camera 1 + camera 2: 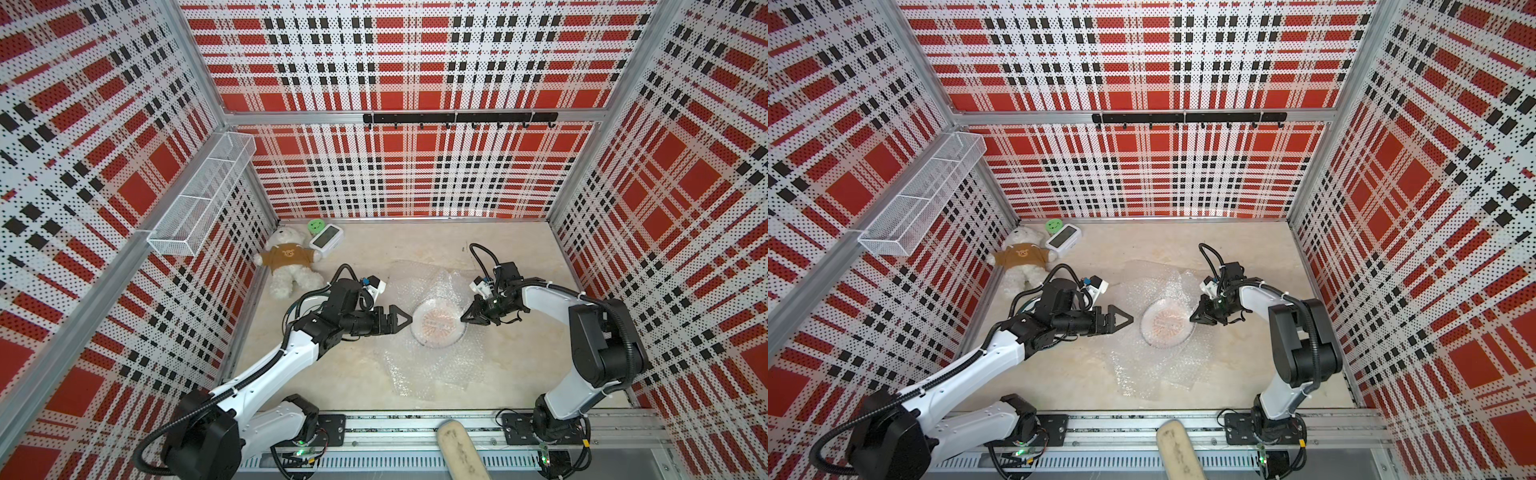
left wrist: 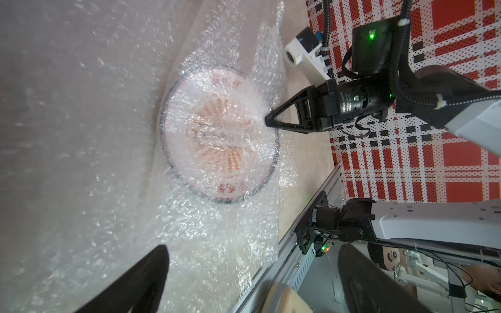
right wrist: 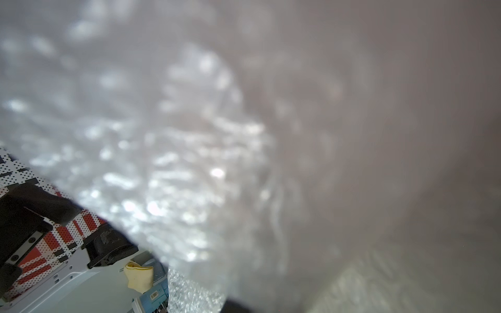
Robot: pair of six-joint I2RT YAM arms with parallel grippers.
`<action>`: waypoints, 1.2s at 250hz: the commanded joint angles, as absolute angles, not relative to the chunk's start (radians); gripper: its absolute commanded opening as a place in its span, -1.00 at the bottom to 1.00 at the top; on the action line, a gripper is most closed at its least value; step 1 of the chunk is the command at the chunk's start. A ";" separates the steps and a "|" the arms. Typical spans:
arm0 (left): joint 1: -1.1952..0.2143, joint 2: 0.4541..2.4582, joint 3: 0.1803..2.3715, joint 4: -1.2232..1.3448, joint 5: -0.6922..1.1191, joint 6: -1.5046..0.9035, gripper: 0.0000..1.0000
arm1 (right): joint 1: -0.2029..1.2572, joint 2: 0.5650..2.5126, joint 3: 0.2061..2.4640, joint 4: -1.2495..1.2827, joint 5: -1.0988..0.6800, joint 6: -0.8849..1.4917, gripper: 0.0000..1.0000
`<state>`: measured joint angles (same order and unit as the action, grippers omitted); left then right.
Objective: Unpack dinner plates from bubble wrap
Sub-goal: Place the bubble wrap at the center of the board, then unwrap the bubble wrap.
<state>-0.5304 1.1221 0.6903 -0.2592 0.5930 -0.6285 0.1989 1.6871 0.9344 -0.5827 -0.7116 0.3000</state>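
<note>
Pinkish-red-marked round white plate [image 1: 438,325] under clear crinkly bubble wrap [image 1: 432,374], right gripper [image 1: 464,319] pinching the wrap at its three o'clock, left gripper [image 1: 405,319] agape at nine o'clock

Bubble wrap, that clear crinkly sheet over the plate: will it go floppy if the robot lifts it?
Probably floppy: the clear crinkly bubble wrap sheet bunches into a peak where the right gripper pinches it. Likely light too; it lies wrinkled, not flat. Its shiny surface might be slippery.

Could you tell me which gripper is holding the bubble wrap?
The right gripper, shut on the bubble wrap; the left gripper is open and empty.
</note>
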 commanded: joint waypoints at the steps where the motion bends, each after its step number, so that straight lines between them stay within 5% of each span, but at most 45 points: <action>1: -0.559 1.157 0.718 -0.193 0.566 -0.644 0.99 | 0.200 1.705 0.973 -0.553 -0.665 0.251 -0.82; 57: -0.613 1.245 0.748 -0.153 0.553 -0.657 0.99 | 0.201 1.676 0.999 -0.584 -0.564 0.258 -0.18; 78: -0.621 1.281 0.757 -0.140 0.549 -0.662 0.99 | 0.201 1.656 1.018 -0.618 -0.503 0.260 -0.08; 161: -0.639 1.357 0.738 -0.140 0.502 -0.663 0.75 | 0.392 1.466 1.121 -0.770 -0.263 0.338 0.02; 209: -0.639 1.370 0.705 -0.190 0.399 -0.656 0.08 | 0.550 1.501 1.077 -0.690 -0.249 0.439 0.06; 300: -0.642 1.478 0.762 -0.253 0.310 -0.572 0.09 | 0.622 1.645 1.099 -0.635 -0.231 0.486 0.10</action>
